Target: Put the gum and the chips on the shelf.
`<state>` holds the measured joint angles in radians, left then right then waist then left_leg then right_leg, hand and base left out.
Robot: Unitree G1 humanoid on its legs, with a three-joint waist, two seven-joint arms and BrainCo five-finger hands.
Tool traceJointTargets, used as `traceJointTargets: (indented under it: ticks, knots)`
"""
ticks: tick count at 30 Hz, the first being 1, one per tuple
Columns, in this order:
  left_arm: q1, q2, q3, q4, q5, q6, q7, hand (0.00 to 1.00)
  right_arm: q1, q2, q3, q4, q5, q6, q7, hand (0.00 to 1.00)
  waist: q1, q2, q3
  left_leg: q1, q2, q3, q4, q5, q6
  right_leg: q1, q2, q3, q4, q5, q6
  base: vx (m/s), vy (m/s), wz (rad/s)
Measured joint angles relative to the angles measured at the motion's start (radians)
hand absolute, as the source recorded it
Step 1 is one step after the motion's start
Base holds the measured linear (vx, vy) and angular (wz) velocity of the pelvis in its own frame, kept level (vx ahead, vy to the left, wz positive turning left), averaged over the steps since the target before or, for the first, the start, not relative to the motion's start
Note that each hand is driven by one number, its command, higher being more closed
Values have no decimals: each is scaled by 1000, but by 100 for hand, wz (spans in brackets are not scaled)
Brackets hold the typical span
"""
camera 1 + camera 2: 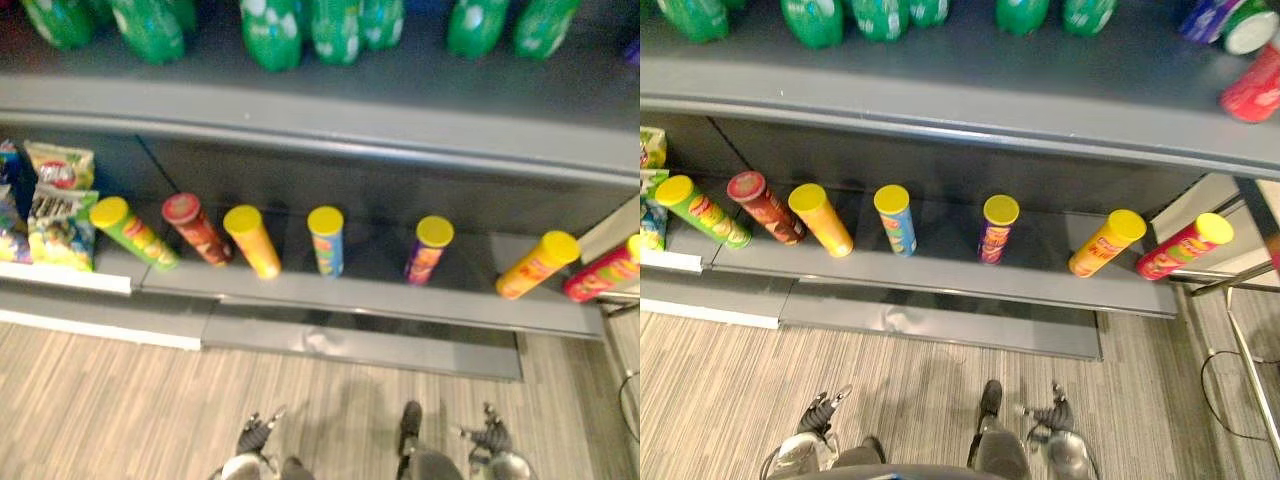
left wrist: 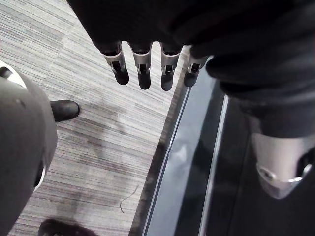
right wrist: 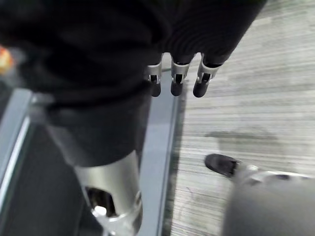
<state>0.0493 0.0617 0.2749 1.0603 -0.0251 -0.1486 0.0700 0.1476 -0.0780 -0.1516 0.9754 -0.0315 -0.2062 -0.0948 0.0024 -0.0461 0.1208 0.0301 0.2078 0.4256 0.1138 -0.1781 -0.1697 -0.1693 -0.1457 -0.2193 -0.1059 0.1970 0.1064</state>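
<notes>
Left hand (image 2: 142, 73) and right hand (image 3: 178, 81) are hanging above the floor (image 1: 120, 400), fingers straight, holding nothing. Seven chip cans (image 1: 326, 240) are standing in a row on the lower shelf (image 1: 380, 268); green bottles (image 1: 272, 30) are lining the upper shelf (image 1: 300, 100).

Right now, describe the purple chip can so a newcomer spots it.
Find the lower shelf, under the green bottles. Along it, the purple can stands between the blue can and an orange can; it alone is purple.
</notes>
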Motion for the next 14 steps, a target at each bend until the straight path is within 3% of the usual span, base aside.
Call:
traceJointTargets:
  ticks: [6, 10, 14]
  knots:
    - [1, -15, 52, 15, -1, 6, -6, 0, 18, 10, -70, 132, -9, 22, 19, 0, -8, -5, -7, 53, -9, 9, -22, -1, -1, 34, -2, 11, -1, 0, 1, -3, 2, -7]
    - [17, -29, 84, 37, -12, 7, -6, 0, 20, 20, -151, 144, 3, 45, 21, 0, -10, 15, -21, 71, -13, 29, -31, -3, -3, 35, 0, 31, -1, 0, 1, -13, -15, -14]
    - [24, -52, 87, 64, -20, 21, -6, 0, 25, 26, -238, 186, 157, 69, 20, 0, -10, 45, -37, 89, -17, 42, -45, -3, -4, 39, 3, 42, -2, 0, 2, 5, -17, -9]
